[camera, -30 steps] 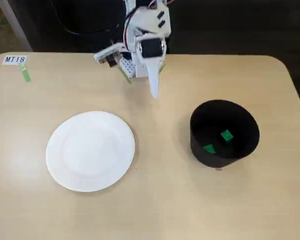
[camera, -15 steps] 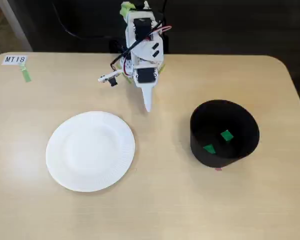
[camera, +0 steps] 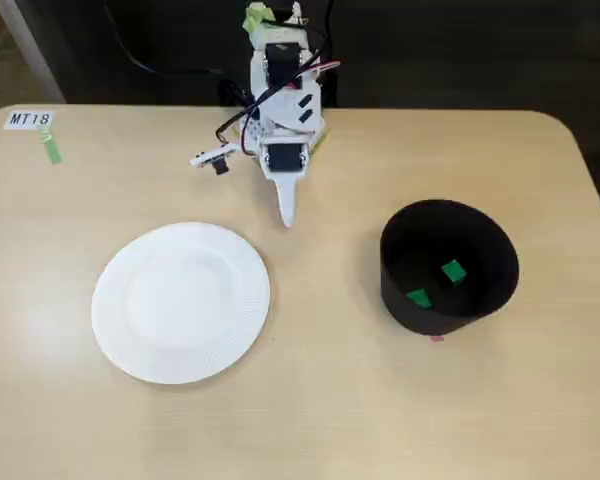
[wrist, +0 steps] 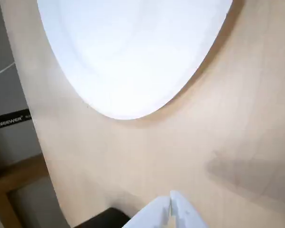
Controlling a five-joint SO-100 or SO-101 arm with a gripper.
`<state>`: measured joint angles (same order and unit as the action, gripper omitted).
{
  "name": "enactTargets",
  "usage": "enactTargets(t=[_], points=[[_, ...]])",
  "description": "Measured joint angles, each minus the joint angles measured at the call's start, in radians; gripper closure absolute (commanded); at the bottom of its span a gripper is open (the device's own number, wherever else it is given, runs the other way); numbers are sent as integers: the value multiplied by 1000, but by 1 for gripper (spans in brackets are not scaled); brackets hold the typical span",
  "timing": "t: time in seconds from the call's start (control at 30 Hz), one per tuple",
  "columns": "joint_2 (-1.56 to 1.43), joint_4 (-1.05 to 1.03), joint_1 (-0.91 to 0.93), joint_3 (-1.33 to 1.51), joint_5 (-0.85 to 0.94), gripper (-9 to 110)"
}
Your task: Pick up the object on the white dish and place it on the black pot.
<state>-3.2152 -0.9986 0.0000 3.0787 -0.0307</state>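
A: While the fixed view takes in the whole table (camera: 310, 400), what does it show that the wrist view misses?

B: The whole pot (camera: 448, 266), near the table's right edge, with two small green cubes on its floor. The darker cube (camera: 418, 298) lies toward the near wall, the paler cube (camera: 453, 271) just beside it, a little farther back. The plate (camera: 181, 302) sits left of centre with nothing on it.

A: And the arm?

B: The arm (camera: 283, 100) is folded at the middle of the far edge, its gripper (camera: 288, 214) pointing down at the table between plate and pot, closer to the plate's far rim. A label (camera: 30, 119) reading MT18 is stuck by the far left corner.

A: What does the wrist view add?

B: The fingertips up close: the gripper (wrist: 170, 205) has its two white tips pressed together, holding nothing. Beyond them lies bare wood, then the plate (wrist: 133, 52) filling the top. The pot's black rim shows at the bottom edge, but the cubes are out of that view.
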Motion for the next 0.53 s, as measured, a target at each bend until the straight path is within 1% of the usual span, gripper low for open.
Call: enactTargets(t=[0.07, 0.13, 0.53], points=[[0, 0, 0, 0, 0, 99], [0, 0, 0, 0, 0, 101], [0, 0, 0, 0, 0, 101]])
